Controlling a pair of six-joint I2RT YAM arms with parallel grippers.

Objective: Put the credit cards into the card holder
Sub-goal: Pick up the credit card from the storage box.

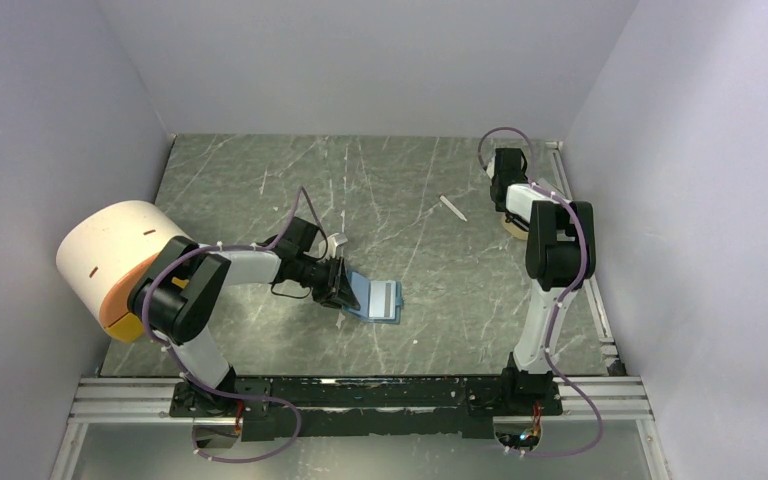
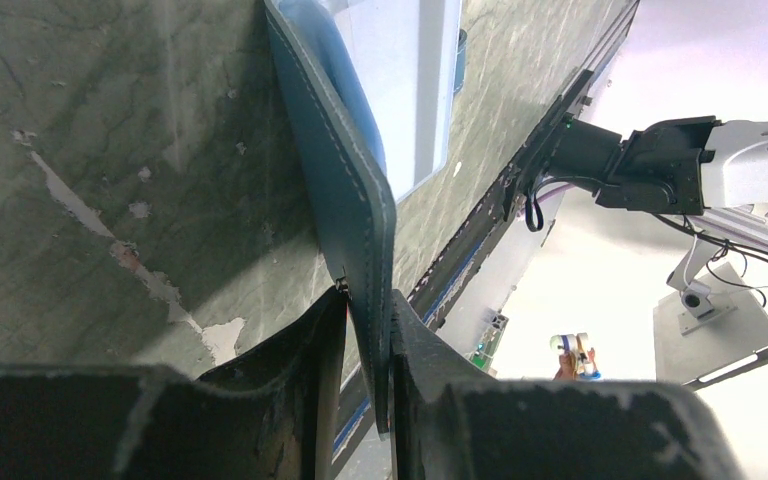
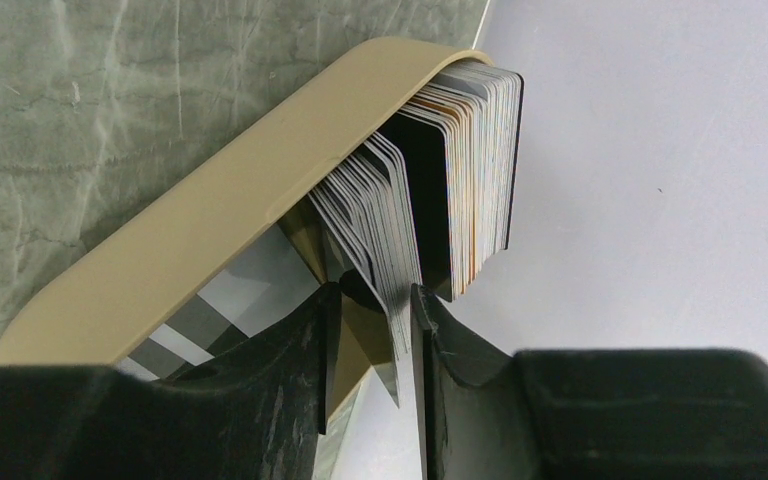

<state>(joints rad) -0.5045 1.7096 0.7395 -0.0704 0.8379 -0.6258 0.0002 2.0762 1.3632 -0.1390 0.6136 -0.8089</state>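
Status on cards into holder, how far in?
Done: left tool clamps the card holder by one flap, holding it open. In hand: right tool straddles a few credit cards standing in the tan tray; grip unconfirmed. Left: carrying cards over and slotting them; one already in the holder.

Around the card holder (image 1: pixel 382 299): left gripper (image 1: pixel 344 289) blocks 9 o'clock; bare table (image 1: pixel 465 295) at 3; white stick (image 1: pixel 451 207) toward 1.

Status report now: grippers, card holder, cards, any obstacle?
Left gripper shut on card holder flap. Right gripper astride cards in tan tray, grip unclear. White stick lies apart, no obstacle.
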